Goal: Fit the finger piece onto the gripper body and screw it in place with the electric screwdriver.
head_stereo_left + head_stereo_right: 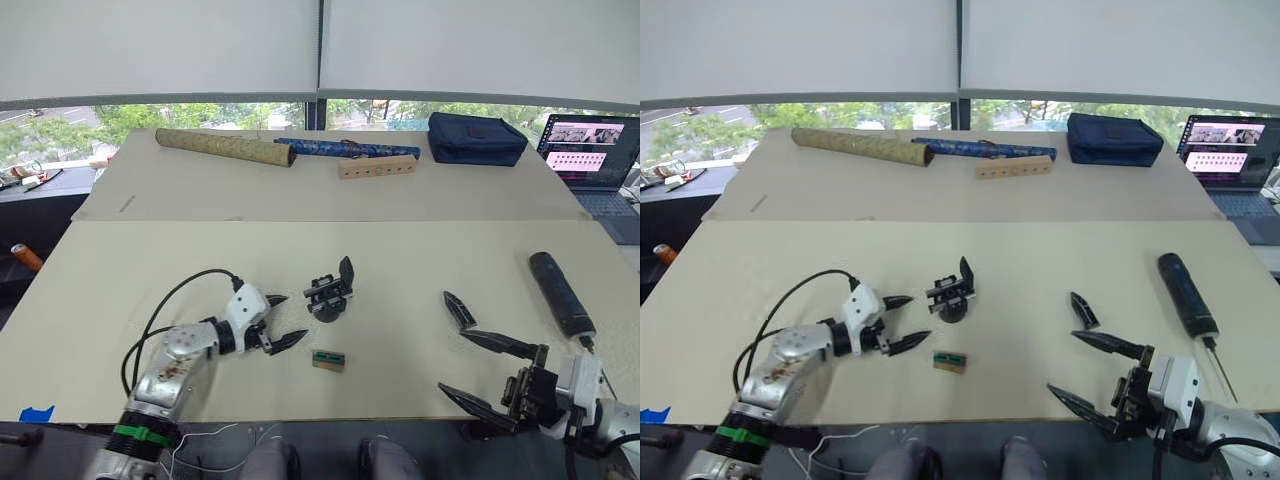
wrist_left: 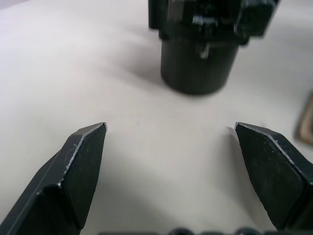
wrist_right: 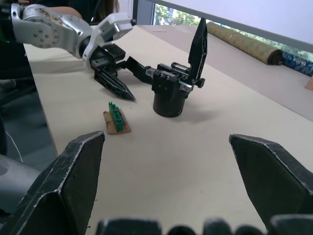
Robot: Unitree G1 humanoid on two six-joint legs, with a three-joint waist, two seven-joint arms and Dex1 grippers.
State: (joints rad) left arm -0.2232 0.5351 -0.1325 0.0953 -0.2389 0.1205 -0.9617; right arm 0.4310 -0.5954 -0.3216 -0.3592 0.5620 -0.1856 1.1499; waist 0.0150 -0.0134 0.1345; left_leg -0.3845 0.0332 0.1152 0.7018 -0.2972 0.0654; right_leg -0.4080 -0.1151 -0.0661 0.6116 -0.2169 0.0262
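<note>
Our left gripper (image 1: 277, 320) hangs low over the table (image 1: 400, 250) with its fingers spread wide and empty, the gripper body (image 1: 331, 291) standing upright just off its tips at about 2 o'clock. If we close from here we judge the tips may catch the round base off-centre and tip or skid the block, since nothing braces it. The small green-and-brown block (image 1: 328, 360) lies near the left tips at 4 o'clock and could be nudged on the way. Our right gripper (image 1: 488, 373) is also wide and holds nothing; the finger piece (image 1: 459, 309) lies flat just beyond it at 11 o'clock, and being thin and flat it may slide away rather than lift. The electric screwdriver (image 1: 561, 293) lies at 1 o'clock from that gripper, near the table's edge, where a careless sweep might roll it off. Farther back at 12 o'clock sit two patterned rolls (image 1: 226, 147), a wooden bar with holes (image 1: 377, 166), a dark bag (image 1: 476, 137) and a laptop (image 1: 597, 155), the rolls and bar close together.
</note>
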